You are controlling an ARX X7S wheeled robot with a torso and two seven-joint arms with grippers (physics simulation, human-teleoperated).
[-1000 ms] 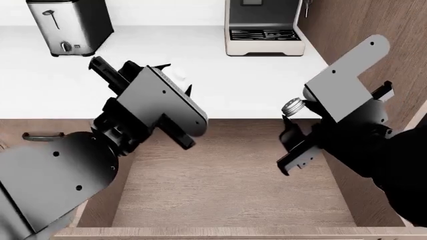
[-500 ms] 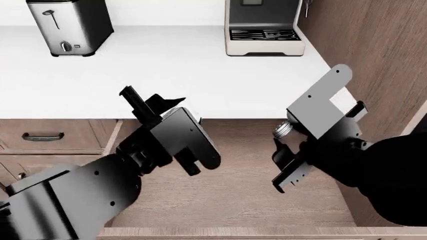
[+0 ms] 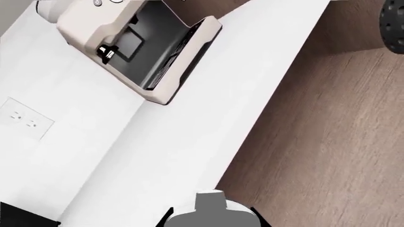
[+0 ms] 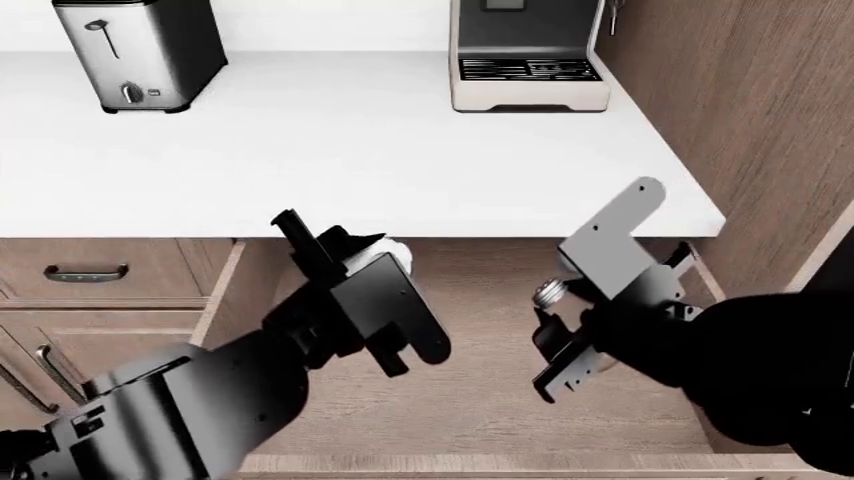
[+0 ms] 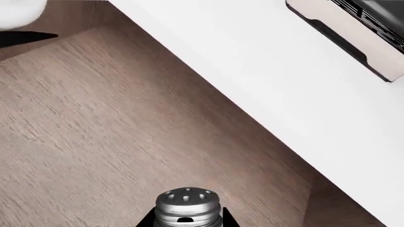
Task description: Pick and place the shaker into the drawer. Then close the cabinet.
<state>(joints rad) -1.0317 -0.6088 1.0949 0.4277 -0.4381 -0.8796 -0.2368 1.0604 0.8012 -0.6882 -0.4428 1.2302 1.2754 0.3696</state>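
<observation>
Over the drawer (image 4: 467,400), a little right of its middle, the shaker (image 4: 549,293) is clamped in the right gripper (image 4: 567,335); a white cylinder (image 4: 374,255) is clamped in the left gripper (image 4: 350,262).

Both grippers (image 4: 350,262) (image 4: 558,340) (arms bent) low

No text, label, brand or number is readable on anything.
</observation>
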